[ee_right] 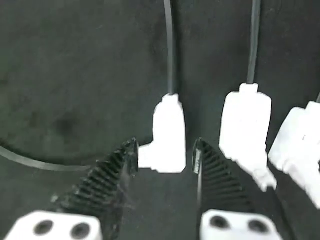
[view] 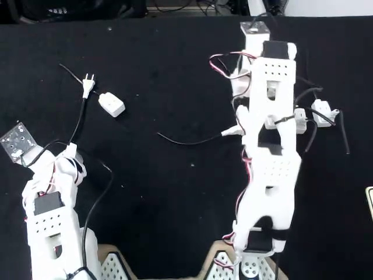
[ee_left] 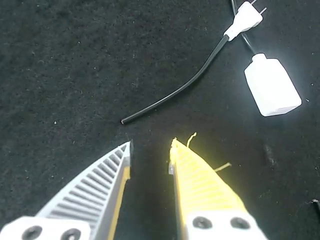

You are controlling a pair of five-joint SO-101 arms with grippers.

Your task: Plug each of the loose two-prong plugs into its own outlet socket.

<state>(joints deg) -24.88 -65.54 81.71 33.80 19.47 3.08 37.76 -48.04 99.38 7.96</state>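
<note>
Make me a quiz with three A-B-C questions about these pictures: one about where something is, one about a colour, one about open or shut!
1. Where does the two-prong plug lie?
A) beside the outlet socket, not plugged in
B) inside the socket
C) on an arm

2. What colour is the plug's cord?
A) red
B) black
C) yellow

3. How is the left gripper?
A) shut on the plug
B) shut, empty
C) open, empty

Answers: 1 A, they lie apart; 2 B, a black cord runs from the white plug; 3 C, a gap shows between its fingers.
</note>
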